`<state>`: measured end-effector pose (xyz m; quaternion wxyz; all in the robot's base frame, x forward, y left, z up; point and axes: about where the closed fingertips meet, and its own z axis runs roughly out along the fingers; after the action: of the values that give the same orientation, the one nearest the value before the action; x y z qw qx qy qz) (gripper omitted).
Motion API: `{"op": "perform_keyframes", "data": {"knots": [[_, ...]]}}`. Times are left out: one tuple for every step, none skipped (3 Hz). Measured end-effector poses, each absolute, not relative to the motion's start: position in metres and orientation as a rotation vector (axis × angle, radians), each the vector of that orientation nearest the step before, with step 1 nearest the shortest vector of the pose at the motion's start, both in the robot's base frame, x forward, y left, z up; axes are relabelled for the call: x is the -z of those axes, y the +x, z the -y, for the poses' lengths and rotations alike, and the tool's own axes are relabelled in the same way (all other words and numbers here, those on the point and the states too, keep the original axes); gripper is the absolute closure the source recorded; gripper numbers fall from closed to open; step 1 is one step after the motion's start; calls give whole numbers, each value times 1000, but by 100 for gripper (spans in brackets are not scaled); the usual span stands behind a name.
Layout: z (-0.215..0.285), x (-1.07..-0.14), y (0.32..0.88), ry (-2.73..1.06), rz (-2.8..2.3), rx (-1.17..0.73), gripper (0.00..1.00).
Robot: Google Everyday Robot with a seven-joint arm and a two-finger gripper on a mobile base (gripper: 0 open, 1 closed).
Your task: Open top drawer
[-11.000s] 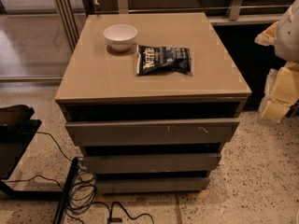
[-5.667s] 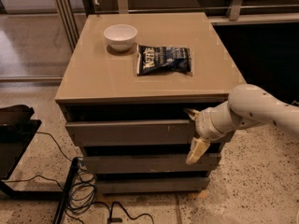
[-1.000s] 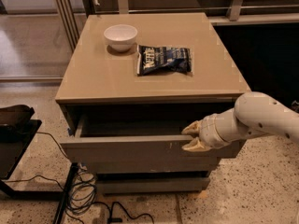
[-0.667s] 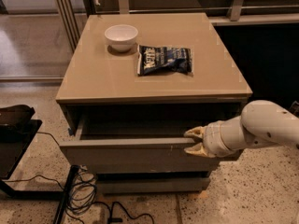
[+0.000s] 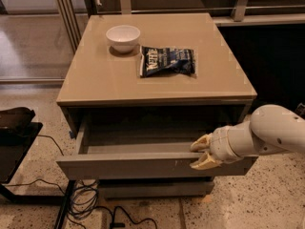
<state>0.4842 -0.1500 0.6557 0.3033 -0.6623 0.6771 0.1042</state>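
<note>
The top drawer (image 5: 138, 165) of the taupe cabinet stands pulled well out, showing its shallow grey interior (image 5: 143, 138). Small pale scratches mark its front panel near the right end. My gripper (image 5: 200, 153) comes in from the right on a white arm (image 5: 267, 135). Its cream fingers (image 5: 202, 142) sit at the top edge of the drawer front, one above the edge and one in front of the panel. The lower drawer fronts are mostly hidden under the open drawer.
On the cabinet top (image 5: 105, 75) stand a white bowl (image 5: 123, 36) and a dark snack bag (image 5: 167, 61). A black stand (image 5: 14, 128) and loose cables (image 5: 90, 199) lie on the speckled floor at left. A dark wall runs behind at right.
The drawer went from shut to pulled out. Over the last second my gripper drew it a little further toward the camera, staying at the front's top edge.
</note>
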Motion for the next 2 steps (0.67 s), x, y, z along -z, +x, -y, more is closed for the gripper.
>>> {"op": "perform_keyframes", "data": {"knots": [[151, -651, 463, -1735, -1797, -283, 100], [151, -651, 463, -1735, -1797, -283, 81]]}}
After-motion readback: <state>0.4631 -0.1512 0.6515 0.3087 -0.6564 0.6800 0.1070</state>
